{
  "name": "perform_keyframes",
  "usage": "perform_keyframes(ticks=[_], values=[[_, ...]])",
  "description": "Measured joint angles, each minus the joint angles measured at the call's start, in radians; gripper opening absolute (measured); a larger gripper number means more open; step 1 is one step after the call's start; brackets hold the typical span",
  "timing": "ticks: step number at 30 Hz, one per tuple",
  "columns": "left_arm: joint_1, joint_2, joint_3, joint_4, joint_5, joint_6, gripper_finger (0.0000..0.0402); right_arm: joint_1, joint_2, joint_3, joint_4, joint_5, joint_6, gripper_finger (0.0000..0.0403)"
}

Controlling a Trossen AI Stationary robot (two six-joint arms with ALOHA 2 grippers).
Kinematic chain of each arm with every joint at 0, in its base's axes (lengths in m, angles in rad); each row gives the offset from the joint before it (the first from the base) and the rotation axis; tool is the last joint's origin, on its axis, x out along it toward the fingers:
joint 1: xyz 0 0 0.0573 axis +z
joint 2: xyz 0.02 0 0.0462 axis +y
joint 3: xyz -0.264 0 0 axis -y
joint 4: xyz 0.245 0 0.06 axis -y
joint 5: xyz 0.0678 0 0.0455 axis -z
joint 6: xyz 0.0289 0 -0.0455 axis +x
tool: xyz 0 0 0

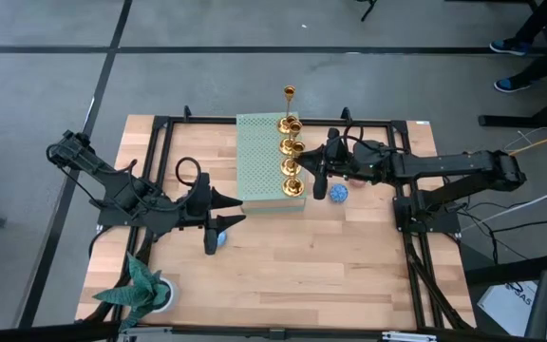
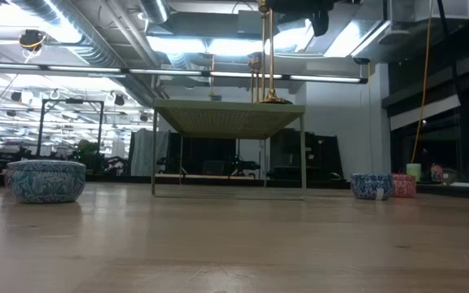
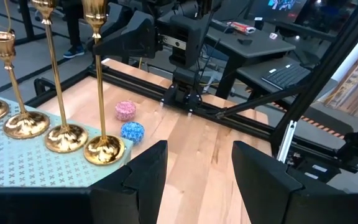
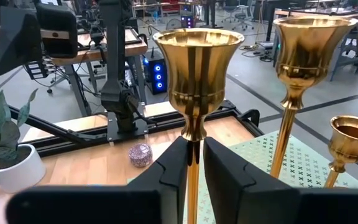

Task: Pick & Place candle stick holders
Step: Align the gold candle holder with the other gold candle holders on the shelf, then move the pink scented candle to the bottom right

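Observation:
Several gold candle stick holders (image 1: 292, 145) stand in a row by their round bases along the right edge of a green perforated stand (image 1: 264, 157). My right gripper (image 1: 310, 178) is at the holder nearest the table's near edge (image 4: 196, 68), shut on its thin stem just under the cup. The base of that holder (image 3: 104, 149) sits on the stand's near right corner. My left gripper (image 1: 231, 210) is open and empty, left of the stand's near corner; in its wrist view (image 3: 197, 180) nothing lies between the fingers. My right gripper pinches the holder's stem (image 4: 192, 163) between its two fingers, a short way below the cup. The fingers (image 4: 173, 171) come level from the table's right side and lie across the upright stem. The holder stands upright with its base (image 3: 104, 149) on the stand.
A blue disc (image 1: 338, 194) lies right of the stand, with a pink one (image 3: 127, 110) beside it. Another blue disc (image 1: 218, 237) lies under my left gripper. A potted plant (image 1: 143, 290) stands at the near left corner. A black frame (image 1: 160, 133) rims the table.

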Motion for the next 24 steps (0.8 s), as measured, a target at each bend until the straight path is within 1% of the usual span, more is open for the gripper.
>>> perform_keyframes(ticks=[7, 11, 14, 18, 21, 24], values=[[0.0, 0.0, 0.0, 0.0, 0.0, 0.017, 0.0178, 0.0, 0.0, 0.0, -0.006, 0.0, -0.003, 0.006], [0.0, 0.0, 0.0, 0.0, 0.0, 0.017, 0.0178, 0.0, 0.0, 0.0, -0.008, 0.0, -0.003, 0.0077], [0.0, 0.0, 0.0, 0.0, 0.0, 0.017, 0.0178, 0.0, 0.001, 0.0, -0.009, 0.0, -0.003, 0.0104], [0.0, 0.0, 0.0, 0.0, 0.0, 0.017, 0.0178, 0.0, 0.001, 0.0, -0.027, 0.0, 0.022, 0.0151], [0.0, 0.0, 0.0, 0.001, 0.0, 0.017, 0.0178, 0.0, 0.0, 0.001, -0.066, 0.0, 0.078, 0.0184], [0.0, 0.0, 0.0, 0.001, 0.0, 0.017, 0.0178, 0.0, -0.012, 0.001, -0.141, 0.0, 0.11, 0.0207]])
